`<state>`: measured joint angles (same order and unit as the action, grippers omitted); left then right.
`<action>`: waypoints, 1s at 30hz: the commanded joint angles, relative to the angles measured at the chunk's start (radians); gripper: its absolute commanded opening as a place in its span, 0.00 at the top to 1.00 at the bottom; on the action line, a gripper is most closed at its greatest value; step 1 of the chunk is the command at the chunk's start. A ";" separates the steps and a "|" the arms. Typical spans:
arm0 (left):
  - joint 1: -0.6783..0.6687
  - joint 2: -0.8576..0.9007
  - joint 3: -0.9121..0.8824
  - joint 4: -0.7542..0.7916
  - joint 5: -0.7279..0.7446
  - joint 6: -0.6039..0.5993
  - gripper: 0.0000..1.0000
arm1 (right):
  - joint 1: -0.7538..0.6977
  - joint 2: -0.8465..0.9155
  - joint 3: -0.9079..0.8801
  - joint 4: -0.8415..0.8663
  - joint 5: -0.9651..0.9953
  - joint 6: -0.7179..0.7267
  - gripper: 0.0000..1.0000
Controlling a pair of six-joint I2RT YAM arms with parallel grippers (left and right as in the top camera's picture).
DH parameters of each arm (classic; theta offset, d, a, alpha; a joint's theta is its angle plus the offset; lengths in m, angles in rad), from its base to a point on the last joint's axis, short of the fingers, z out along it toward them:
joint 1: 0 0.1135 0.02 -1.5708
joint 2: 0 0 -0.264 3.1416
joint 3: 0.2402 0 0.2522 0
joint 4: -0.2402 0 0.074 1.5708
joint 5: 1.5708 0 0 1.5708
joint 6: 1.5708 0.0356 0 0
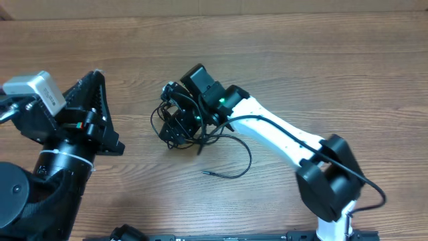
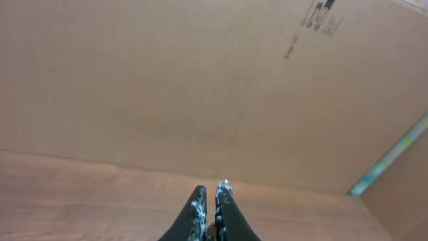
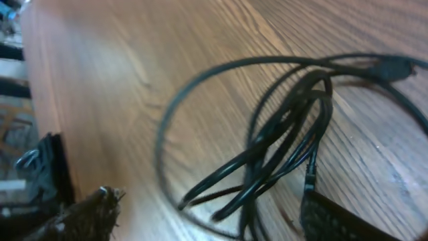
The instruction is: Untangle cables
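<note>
The cables (image 1: pixel 175 124) are thin black cords looped in a tangle at the table's middle, with one loose strand (image 1: pixel 234 161) curling out to the front right. My right gripper (image 1: pixel 175 127) hangs over the tangle with its fingers spread; in the right wrist view the cords (image 3: pixel 287 134) pass between the two open fingers (image 3: pixel 207 204). My left gripper (image 1: pixel 95 77) sits at the far left, well away from the cables. In the left wrist view its fingers (image 2: pixel 210 194) are closed together with nothing between them.
A cardboard wall (image 2: pixel 200 80) stands behind the wooden table (image 1: pixel 301 60). The right arm's white link (image 1: pixel 281 137) stretches from the front right to the tangle. The left arm's base (image 1: pixel 40 187) fills the front left corner.
</note>
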<state>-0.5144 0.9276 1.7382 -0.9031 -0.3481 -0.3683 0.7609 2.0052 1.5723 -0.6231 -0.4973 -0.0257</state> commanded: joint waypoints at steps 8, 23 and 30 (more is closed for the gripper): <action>0.004 -0.002 0.013 -0.042 0.013 -0.022 0.93 | -0.010 0.098 -0.008 0.033 0.025 0.107 0.96; 0.004 -0.002 0.013 -0.118 0.033 -0.021 0.36 | -0.037 -0.127 0.193 -0.110 0.000 0.086 0.96; 0.004 0.006 0.011 -0.133 0.113 -0.021 0.12 | -0.040 -0.240 0.372 -0.390 0.148 0.085 0.96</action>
<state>-0.5144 0.9276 1.7382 -1.0294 -0.2722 -0.3901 0.7216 1.8290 1.8713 -0.9867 -0.4248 0.0601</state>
